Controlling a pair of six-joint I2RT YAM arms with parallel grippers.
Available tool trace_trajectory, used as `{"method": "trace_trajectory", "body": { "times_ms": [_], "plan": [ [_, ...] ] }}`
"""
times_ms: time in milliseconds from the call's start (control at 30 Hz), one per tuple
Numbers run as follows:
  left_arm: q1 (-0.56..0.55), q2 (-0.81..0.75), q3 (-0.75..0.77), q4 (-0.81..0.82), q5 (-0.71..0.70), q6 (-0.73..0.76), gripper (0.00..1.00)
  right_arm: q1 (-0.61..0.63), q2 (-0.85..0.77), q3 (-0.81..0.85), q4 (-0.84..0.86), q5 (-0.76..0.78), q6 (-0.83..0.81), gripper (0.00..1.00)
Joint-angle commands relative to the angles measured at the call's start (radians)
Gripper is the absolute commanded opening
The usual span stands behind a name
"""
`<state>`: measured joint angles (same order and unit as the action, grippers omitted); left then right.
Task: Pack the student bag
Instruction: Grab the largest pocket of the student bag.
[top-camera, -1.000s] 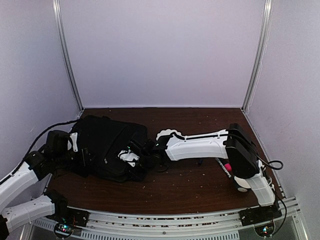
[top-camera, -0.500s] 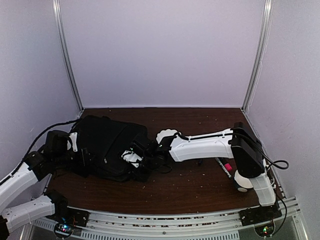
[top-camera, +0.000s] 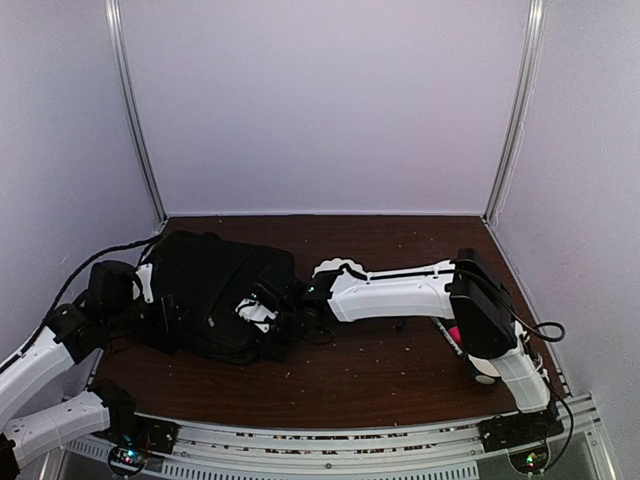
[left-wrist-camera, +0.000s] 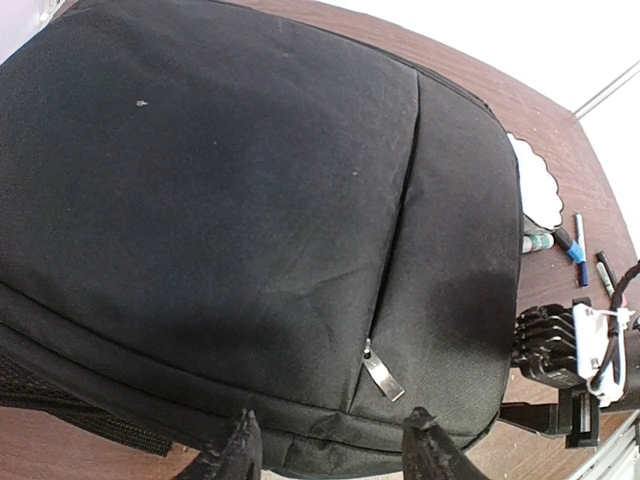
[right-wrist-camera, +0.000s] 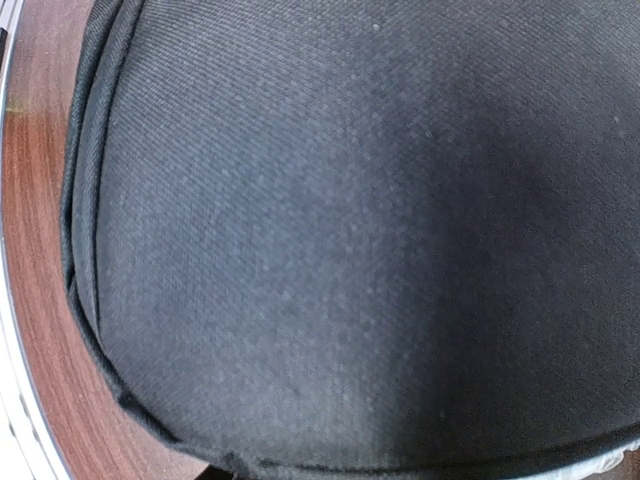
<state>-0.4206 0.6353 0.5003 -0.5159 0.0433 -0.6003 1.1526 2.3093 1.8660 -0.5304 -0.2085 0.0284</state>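
- The left gripper (left-wrist-camera: 335, 445) sits at the lower edge of the left-wrist view. Its 2 fingers (left-wrist-camera: 245, 450) stand moderately apart, with the tips against the near edge of the bag. No fold of cloth shows pinched between them, so the jaws read as open, bracing rather than gripping.
- The student bag (top-camera: 212, 282) lies flat on the left part of the table (top-camera: 400, 370), filling the left centre of the top view. It lies between the 2 arms.
- In the left-wrist view a long zip seam runs down the bag, ending at a silvery zip pull (left-wrist-camera: 383, 372) in the lower centre. The seam looks shut along the length that shows.
- The right gripper (top-camera: 285, 318) is pressed in at the bag's right end, just left of centre in the top view. Its own camera shows only dark cloth with a strip of table at the left, and no fingers. Whether its jaws are wide, narrow or holding something cannot be told.
- At least 2 pens (left-wrist-camera: 578, 238) lie loose on the table at the right edge of the left-wrist view, just beside the bag and not in it.
- Judged from this, the step in hand is getting the bag steadied and opened, and packing has hardly begun.
- The next move likely calls for 1 gripper to pin the bag. The other must catch the small zip pull and draw it along the seam. The soft cloth may bunch or slide instead of letting the zip run.
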Motion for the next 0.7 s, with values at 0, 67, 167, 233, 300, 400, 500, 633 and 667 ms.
{"method": "trace_trajectory", "body": {
  "times_ms": [0, 67, 167, 233, 300, 400, 500, 633, 667],
  "plan": [
    [-0.005, 0.000, 0.003, 0.048, -0.002, 0.004, 0.51, 0.013, 0.052, 0.047, -0.023, 0.023, 0.000, 0.38],
    [-0.005, 0.000, 0.001, 0.051, -0.001, 0.002, 0.50, 0.017, 0.069, 0.066, -0.039, 0.041, -0.004, 0.38],
    [-0.005, -0.001, -0.003, 0.051, 0.001, 0.003, 0.50, 0.021, 0.089, 0.088, -0.056, 0.058, -0.010, 0.35],
    [-0.005, -0.005, -0.005, 0.051, -0.001, 0.002, 0.50, 0.021, 0.090, 0.087, -0.057, 0.069, -0.013, 0.29],
    [-0.005, -0.010, -0.009, 0.051, -0.001, 0.002, 0.51, 0.021, 0.081, 0.078, -0.053, 0.071, -0.015, 0.20],
    [-0.006, -0.015, -0.011, 0.051, 0.001, 0.002, 0.51, 0.021, 0.048, 0.046, -0.042, 0.071, -0.021, 0.10],
    [-0.006, -0.012, -0.010, 0.051, 0.002, 0.008, 0.50, 0.021, 0.004, 0.003, -0.032, 0.059, -0.028, 0.05],
    [-0.006, 0.004, -0.004, 0.052, 0.006, 0.018, 0.51, 0.018, -0.050, -0.050, -0.022, 0.045, -0.031, 0.01],
    [-0.005, 0.010, 0.000, 0.053, 0.007, 0.020, 0.50, 0.017, -0.063, -0.062, -0.022, 0.041, -0.031, 0.00]
  ]
}}
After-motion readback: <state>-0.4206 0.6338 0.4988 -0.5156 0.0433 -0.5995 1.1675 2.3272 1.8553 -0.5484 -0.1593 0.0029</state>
